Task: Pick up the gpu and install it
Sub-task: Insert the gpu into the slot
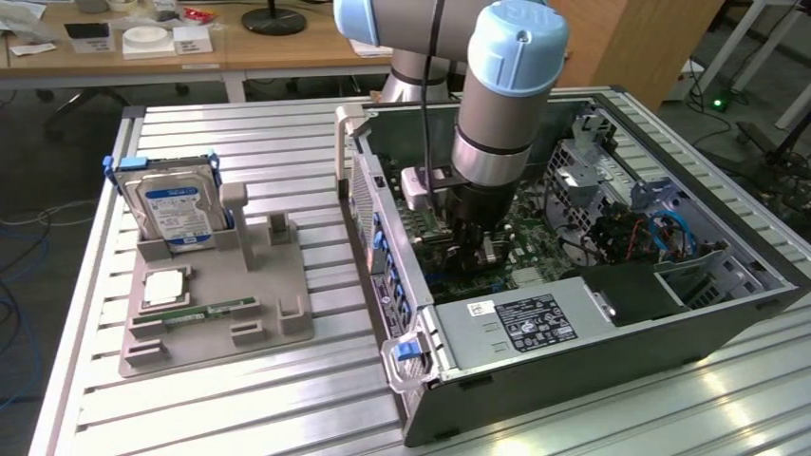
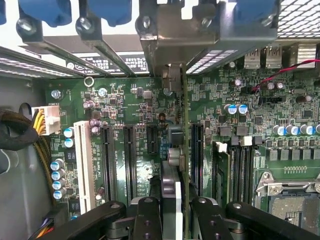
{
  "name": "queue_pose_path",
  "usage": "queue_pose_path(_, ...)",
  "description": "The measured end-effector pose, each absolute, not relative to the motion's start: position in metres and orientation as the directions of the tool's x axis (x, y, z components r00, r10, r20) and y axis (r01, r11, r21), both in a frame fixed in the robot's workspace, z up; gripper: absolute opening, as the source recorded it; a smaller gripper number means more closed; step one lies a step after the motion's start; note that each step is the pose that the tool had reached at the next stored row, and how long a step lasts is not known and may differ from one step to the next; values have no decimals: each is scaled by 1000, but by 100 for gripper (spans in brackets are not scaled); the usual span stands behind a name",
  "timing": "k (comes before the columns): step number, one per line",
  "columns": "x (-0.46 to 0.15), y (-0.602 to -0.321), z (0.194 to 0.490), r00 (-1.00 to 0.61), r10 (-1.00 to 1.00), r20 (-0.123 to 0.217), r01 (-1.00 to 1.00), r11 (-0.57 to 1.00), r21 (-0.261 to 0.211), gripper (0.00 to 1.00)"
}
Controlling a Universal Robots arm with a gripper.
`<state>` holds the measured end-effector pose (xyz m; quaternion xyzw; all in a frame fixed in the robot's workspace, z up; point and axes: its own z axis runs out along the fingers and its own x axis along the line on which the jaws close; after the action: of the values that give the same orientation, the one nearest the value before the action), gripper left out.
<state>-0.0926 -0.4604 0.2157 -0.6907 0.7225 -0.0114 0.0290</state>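
reaching: the gripper (image 2: 175, 212) is working deep inside the open computer case (image 1: 761, 275), over the motherboard (image 2: 125, 110).
fingers: they are closing narrowly on the gpu (image 2: 184, 150), gripping it edge-on.
gpu: it is standing upright over the expansion slots (image 2: 129, 160), its metal bracket (image 2: 172, 40) sitting against the case's rear wall.
risk: the card edge is possibly missing its slot (a slight tilt would do it), so pressing could be straining the board or bending the bracket.
containers: the grey tray (image 1: 216, 304) beside the case is holding the hard drive (image 1: 175, 211) and a memory stick (image 1: 203, 312).
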Motion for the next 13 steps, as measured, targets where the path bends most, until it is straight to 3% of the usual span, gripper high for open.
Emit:
queue_pose_path(7,-93,-460,218,-44,-999,-27,-997,46,-60,29)
queue_pose_path(8,-93,-460,218,-44,-999,-27,-997,46,-60,35)
queue_pose_path(13,-93,-460,233,-44,-999,-27,-997,46,-63,35)
